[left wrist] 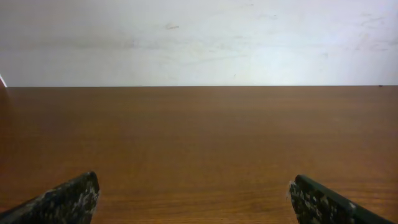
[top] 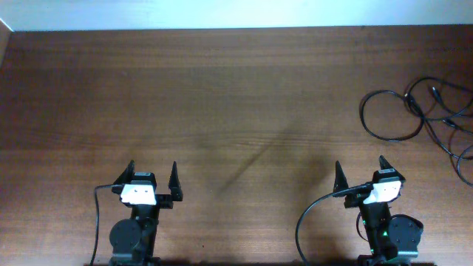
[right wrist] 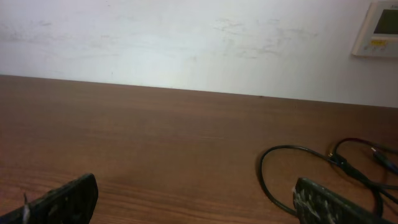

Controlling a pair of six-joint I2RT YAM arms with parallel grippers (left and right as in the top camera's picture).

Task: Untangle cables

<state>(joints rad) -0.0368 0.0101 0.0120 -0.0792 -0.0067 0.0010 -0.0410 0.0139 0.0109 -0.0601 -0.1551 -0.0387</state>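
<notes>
The cables [top: 425, 112] are thin black cords lying in loose overlapping loops at the table's far right edge, partly cut off by the frame. They also show in the right wrist view [right wrist: 339, 163], ahead and to the right of the fingers. My right gripper [top: 360, 176] is open and empty, near the front edge, well short of the cables. In its wrist view [right wrist: 194, 198] the fingers stand wide apart. My left gripper [top: 154, 176] is open and empty at the front left; its own view [left wrist: 194, 196] shows only bare wood between the fingers.
The brown wooden table [top: 222, 103] runs to a white wall at the back. A white wall panel [right wrist: 379, 28] hangs at the upper right in the right wrist view. Thick black arm cables [top: 314, 218] trail by each arm base.
</notes>
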